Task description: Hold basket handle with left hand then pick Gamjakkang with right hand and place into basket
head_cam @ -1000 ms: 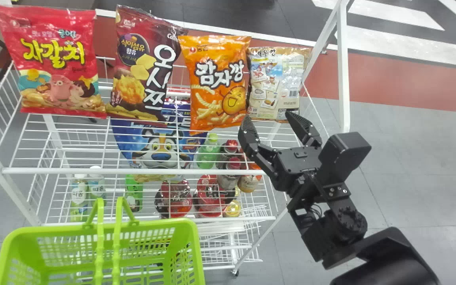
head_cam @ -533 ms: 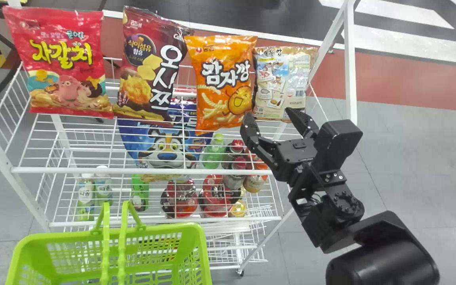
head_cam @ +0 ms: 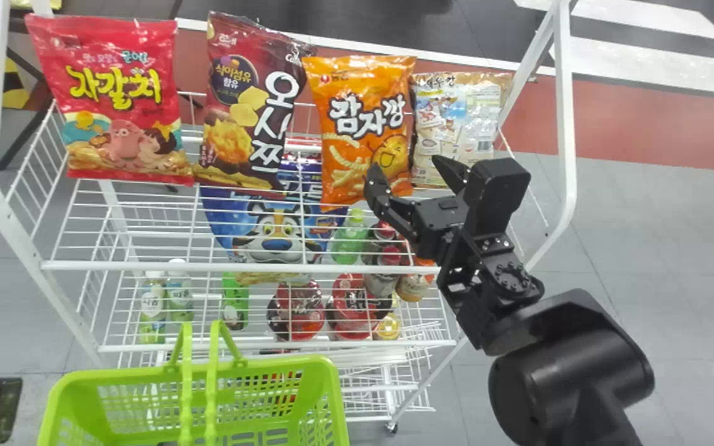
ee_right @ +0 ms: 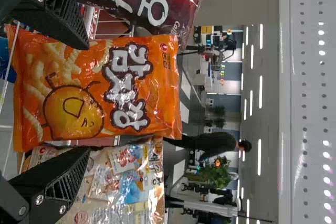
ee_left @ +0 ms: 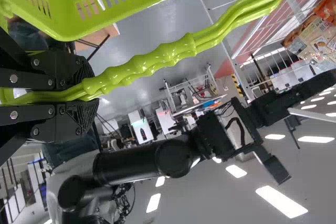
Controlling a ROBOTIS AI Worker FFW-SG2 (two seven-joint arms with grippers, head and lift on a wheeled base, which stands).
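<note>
Gamjakkang (head_cam: 360,133) stands upright, front showing, on the rack's (head_cam: 239,266) top tier, upper ctr of the head view, btwn the dark bag (head_cam: 248,105) & the pale bag (head_cam: 456,127). R gripper (head_cam: 405,164) is near ctr, just R of mid-frame, by the bag's lower R corner; its arm (head_cam: 571,371) comes in from lower R. Claw's apart: R wrist cam has the orange bag btwn the two fingers (ee_right: 65,19), one toward the dark bag, one toward the pale one, w/ no grip on it. Can't tell if either finger touches. L gripper (ee_left: 89,95) is clamped on the basket handle (ee_left: 142,66), fingers tight either side of it. Green basket (head_cam: 326,378) sits at the bottom of the head view, L of ctr, handle (head_cam: 211,396) raised, running down to the bottom edge. Red bag (head_cam: 115,99) is upper L, next to the dark one. Below the top tier, approx mid-frame: blue bag (head_cam: 276,238) w/ a tiger on it, green bottle (head_cam: 349,241) just R of it. Lower down, L of ctr: two pale bottles (head_cam: 153,306); red tubs (head_cam: 351,310) nearer ctr.
</note>
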